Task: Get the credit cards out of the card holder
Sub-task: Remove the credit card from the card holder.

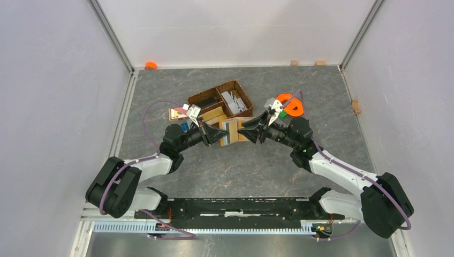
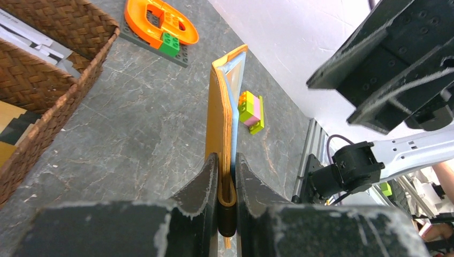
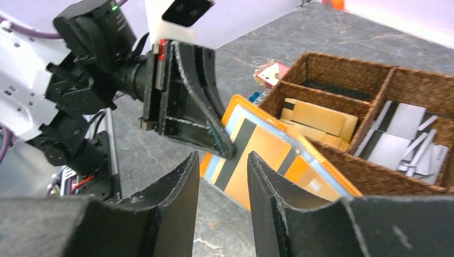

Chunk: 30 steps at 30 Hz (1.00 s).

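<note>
The mustard-orange card holder (image 1: 233, 131) stands open in front of the basket, with light blue lining inside. My left gripper (image 1: 218, 134) is shut on its left side, seen close up in the left wrist view (image 2: 227, 171), where the holder (image 2: 218, 107) stands on edge. In the right wrist view an orange card with a black stripe (image 3: 251, 160) sticks out of the holder (image 3: 329, 174). My right gripper (image 3: 222, 171) is open, with its fingertips just short of that card and nothing between them. It faces the left gripper (image 3: 187, 101).
A brown wicker basket (image 1: 235, 85) behind the holder has gold cards (image 3: 321, 115) and grey cards (image 3: 401, 139) in its compartments. An orange plastic ring on a plate (image 1: 292, 104) lies at the right. A small pink and green block (image 2: 250, 111) lies beyond the holder.
</note>
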{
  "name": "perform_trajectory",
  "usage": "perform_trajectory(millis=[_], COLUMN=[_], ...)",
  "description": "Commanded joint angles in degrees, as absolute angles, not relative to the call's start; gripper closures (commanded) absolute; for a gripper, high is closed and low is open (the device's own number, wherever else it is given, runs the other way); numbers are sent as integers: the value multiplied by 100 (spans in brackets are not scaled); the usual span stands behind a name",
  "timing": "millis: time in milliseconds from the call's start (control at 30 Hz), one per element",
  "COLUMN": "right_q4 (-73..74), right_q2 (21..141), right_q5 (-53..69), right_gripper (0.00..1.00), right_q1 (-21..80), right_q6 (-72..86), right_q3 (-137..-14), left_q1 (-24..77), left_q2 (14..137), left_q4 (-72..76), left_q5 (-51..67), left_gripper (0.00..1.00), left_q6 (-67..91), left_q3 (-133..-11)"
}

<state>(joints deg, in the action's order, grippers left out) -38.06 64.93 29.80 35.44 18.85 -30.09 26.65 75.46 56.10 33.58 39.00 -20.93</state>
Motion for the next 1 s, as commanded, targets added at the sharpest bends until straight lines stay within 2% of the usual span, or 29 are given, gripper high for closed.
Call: perform_trajectory(millis=[0,133,333,767,967], right_q4=[-3036,-2833,-3652,-4667,-4738], right_q2=[6744,6852,6620,7213,7320], right_q5=[3007,3089,3103,3846,3793], right_gripper=[57,56,53,59,59], right_q1=[3350,3329,3331,3331,3310], right_q6=[1523,1448,1504,2042,2149], right_q3=[-3766,-3918,-3090,-2670,-2672], left_q1=[2532,2506,2505,2505,2507], left_q2=[7610,7551,7466,8124,8180], left_q4=[6095,6604,6933,8108,8236], left_q5=[3524,3563,3465,3987,4138], left_gripper=[98,98,98,98,98], left_q6=[3876,3939,3875,4452,4594], left_q3=[-2166,-1815,-1529,-1538,-1573])
